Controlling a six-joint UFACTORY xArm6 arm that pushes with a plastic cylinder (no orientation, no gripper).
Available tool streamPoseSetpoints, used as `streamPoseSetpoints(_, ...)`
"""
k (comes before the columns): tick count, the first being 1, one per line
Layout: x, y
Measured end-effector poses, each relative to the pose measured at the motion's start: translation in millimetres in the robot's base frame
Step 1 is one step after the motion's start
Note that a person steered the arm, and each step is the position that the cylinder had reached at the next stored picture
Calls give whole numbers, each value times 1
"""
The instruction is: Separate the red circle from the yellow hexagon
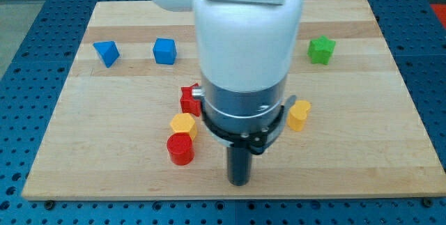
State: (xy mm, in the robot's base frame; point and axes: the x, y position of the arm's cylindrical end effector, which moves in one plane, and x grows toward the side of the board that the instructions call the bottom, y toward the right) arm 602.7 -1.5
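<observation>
The red circle (pixel 180 148) sits on the wooden board near the view's bottom, left of centre. The yellow hexagon (pixel 183 124) lies just above it, touching or nearly touching it. My tip (pixel 240 181) is at the end of the dark rod, to the right of the red circle and a short gap away from it, near the board's bottom edge. The arm's white body hides the middle of the board.
A red block (pixel 189 101) sits above the yellow hexagon, partly hidden by the arm. Another yellow block (pixel 299 115) lies right of the arm. Two blue blocks (pixel 106 53) (pixel 164 51) are at upper left, a green block (pixel 321 49) at upper right.
</observation>
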Motion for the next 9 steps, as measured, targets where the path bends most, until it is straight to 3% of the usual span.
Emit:
streamPoseSetpoints(4, -21, -15)
streamPoseSetpoints(9, -21, -94)
